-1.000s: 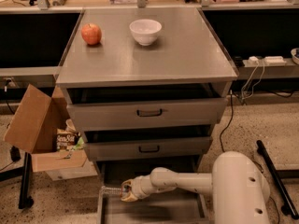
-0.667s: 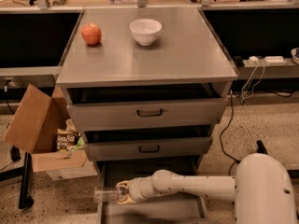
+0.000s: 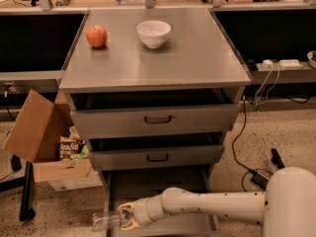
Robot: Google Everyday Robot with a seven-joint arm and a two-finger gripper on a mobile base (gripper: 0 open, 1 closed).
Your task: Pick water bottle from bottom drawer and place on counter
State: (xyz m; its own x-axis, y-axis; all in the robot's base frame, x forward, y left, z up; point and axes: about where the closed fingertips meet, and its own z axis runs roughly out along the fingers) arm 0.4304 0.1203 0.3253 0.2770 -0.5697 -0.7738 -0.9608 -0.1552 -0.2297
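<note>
We find the gripper [image 3: 124, 217] low at the drawer's [image 3: 163, 181] left edge, pinched on one end of the bottle [image 3: 104, 220] jutting sideways, which we judge light, thin-walled, crushable, so best held gently

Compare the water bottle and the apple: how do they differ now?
The water bottle is clear and long, lying sideways; the apple is red and round. The water bottle is low at the bottom drawer, held by the gripper; the apple sits free on the counter, near the white bowl. Both are small next to the counter.
</note>
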